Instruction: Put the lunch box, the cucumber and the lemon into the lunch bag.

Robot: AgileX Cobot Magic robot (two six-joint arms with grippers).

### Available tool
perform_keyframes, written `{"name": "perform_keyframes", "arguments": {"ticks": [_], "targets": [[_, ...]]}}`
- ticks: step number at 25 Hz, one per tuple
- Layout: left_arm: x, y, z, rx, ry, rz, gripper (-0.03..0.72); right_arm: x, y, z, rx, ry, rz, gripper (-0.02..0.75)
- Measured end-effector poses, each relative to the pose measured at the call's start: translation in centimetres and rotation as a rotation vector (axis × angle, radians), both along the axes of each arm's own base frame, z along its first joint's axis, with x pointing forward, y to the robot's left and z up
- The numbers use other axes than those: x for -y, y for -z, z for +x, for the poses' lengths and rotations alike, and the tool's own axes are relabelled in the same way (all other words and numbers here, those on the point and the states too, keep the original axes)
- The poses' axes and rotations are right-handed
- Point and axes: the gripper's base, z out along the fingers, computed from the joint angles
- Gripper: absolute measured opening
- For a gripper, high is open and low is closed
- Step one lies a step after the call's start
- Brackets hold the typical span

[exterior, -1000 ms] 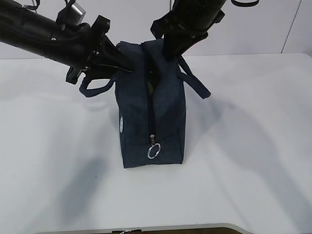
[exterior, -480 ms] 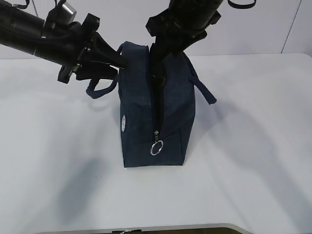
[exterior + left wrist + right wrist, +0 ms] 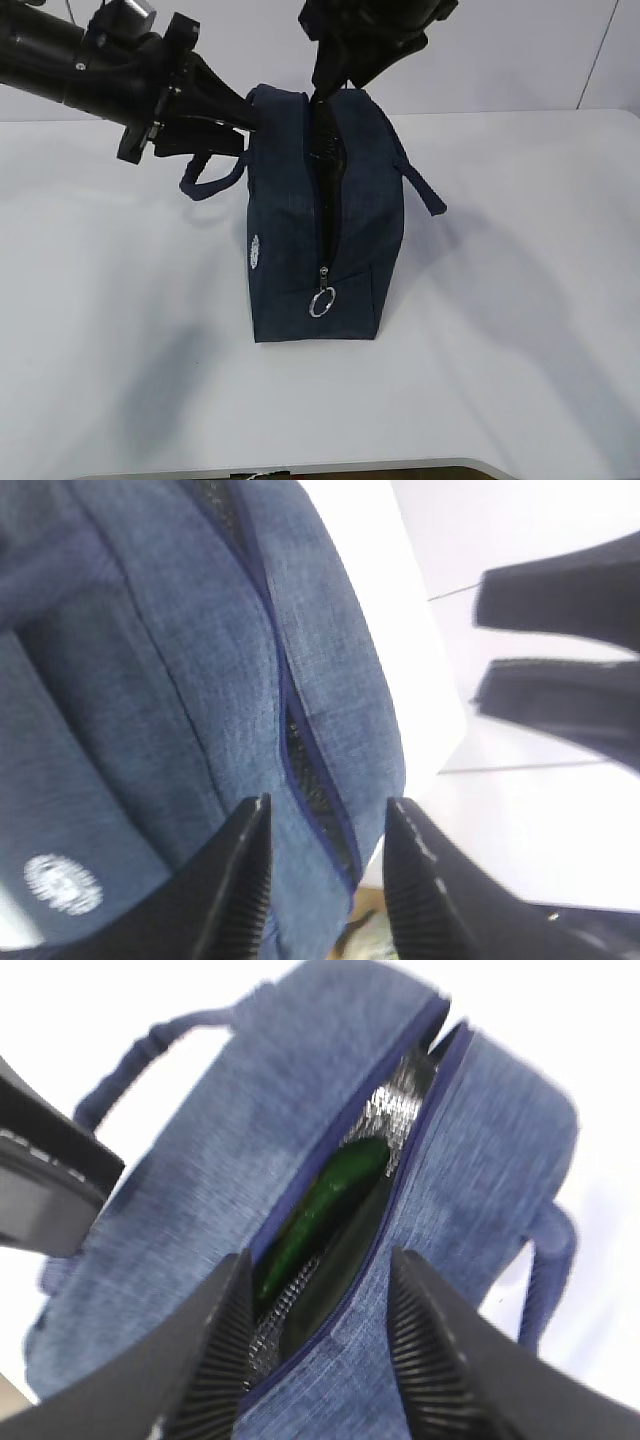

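Cucumber (image 3: 320,1205) inside bag (image 3: 300,230); both grippers' fingers (image 3: 225,1360) released, empty. Lift clear straight up; avoid snagging the handles (image 3: 205,180).

The left arm (image 3: 90,75) reaches in from the upper left, nearly level, its gripper (image 3: 325,880) at the top left corner of the lunch bag (image 3: 290,230). Its two ribbed fingers (image 3: 240,890) stand parted, with the bag's top seam showing between them and nothing clamped. The right arm (image 3: 375,35) comes down steeply from above, directly over the bag's open top. Its gripper (image 3: 320,1350) points down at the opening, fingers (image 3: 215,1360) spread apart and empty, one on each side of the slit. The two arms stand close together above the bag without touching
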Motion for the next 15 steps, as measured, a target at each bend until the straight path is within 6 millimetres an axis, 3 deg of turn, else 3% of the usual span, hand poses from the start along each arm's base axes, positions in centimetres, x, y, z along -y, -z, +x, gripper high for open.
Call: {"name": "perform_keyframes", "arguments": {"ticks": [8,15], "targets": [[0.0,-3.9,0.3,0.129,0.093,0.052,0.272,0.6,-2.4,-1.1,0.053,0.001,0.01,0.365],[-0.8,-5.5,0.2,0.095,0.146,0.238,0.272,1.4,-5.1,-2.6,0.1,0.033,0.046,0.365]]}}
